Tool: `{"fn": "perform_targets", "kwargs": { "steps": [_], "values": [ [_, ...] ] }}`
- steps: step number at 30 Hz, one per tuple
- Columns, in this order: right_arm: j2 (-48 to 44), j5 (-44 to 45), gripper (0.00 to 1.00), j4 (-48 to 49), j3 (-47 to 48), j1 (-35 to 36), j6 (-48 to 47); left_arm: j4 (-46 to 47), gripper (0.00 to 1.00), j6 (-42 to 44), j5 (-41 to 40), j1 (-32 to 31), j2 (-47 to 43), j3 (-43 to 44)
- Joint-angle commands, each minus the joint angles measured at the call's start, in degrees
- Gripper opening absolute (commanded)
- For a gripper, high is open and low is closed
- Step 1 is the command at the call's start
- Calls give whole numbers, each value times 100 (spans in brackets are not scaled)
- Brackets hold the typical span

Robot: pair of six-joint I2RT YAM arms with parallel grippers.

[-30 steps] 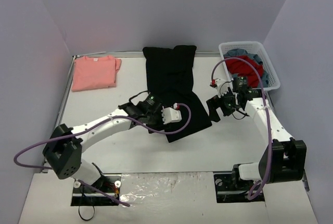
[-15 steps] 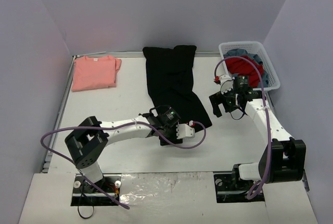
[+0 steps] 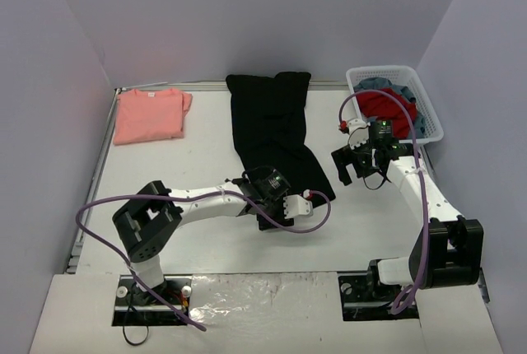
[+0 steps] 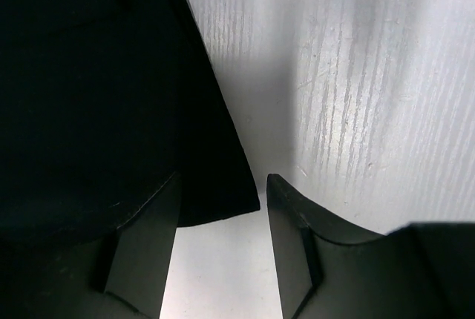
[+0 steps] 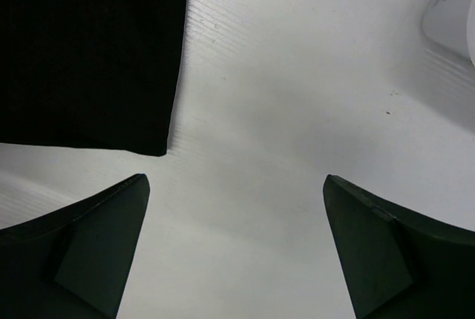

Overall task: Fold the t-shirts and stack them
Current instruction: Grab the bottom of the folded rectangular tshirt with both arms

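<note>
The black t-shirt (image 3: pixel 272 119) lies as a long folded strip down the middle of the table, its near end by my left gripper (image 3: pixel 265 210). In the left wrist view the left gripper (image 4: pixel 223 189) stands partly open low over the table. The black t-shirt's (image 4: pixel 89 89) near corner reaches in between the fingertips and is not pinched. My right gripper (image 3: pixel 346 169) hovers wide open just right of the strip. In its wrist view the right gripper (image 5: pixel 234 182) has bare table between its fingers and the black t-shirt's (image 5: pixel 89 52) corner at upper left. The salmon-pink t-shirt (image 3: pixel 148 114) lies folded at the far left.
A white basket (image 3: pixel 431 115) with red and blue clothes stands at the far right, and its wall (image 5: pixel 453 15) shows in the right wrist view. Purple cables loop from both arms. Grey walls close in the table on three sides.
My left arm has swung from over the black shirt's middle to its near end, and the shirt's near part now looks narrower. The right gripper has shifted slightly away from me.
</note>
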Motion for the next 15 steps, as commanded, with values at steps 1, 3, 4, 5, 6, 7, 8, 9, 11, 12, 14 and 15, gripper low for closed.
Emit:
{"fn": "perform_targets", "kwargs": {
  "steps": [1, 3, 4, 5, 6, 7, 8, 9, 11, 12, 14, 15],
  "values": [
    [70, 114, 100, 30, -75, -25, 53, 6, 48, -93, 99, -42, 85, 202],
    [70, 123, 100, 30, -75, -25, 44, -20, 48, -76, 73, -60, 164, 202],
    [70, 157, 100, 39, -75, -17, 53, -29, 47, -85, 64, -60, 199, 193],
    [70, 158, 100, 31, -75, -25, 53, -38, 46, -76, 47, -60, 199, 184],
    [79, 149, 100, 39, -84, -25, 44, -46, 45, -58, 12, -60, 208, 167],
    [79, 166, 100, 39, -84, -17, 35, -72, 43, -50, -15, -60, 199, 149],
    [88, 184, 100, 39, -84, -17, 35, -73, 40, -41, -32, -60, 190, 132],
    [114, 193, 100, 48, -92, -17, 35, -90, 37, -32, -85, -51, 190, 123],
    [149, 237, 100, 39, -84, -17, 44, -143, 24, -6, -103, -60, 199, 97],
    [158, 254, 100, 39, -84, -17, 53, -178, 18, 12, -120, -60, 217, 96],
    [167, 263, 100, 39, -84, -17, 44, -327, 3, 47, -138, -51, 234, 123],
    [167, 281, 100, 39, -75, -25, 53, -380, 2, 65, -129, -51, 226, 123]
  ]
}}
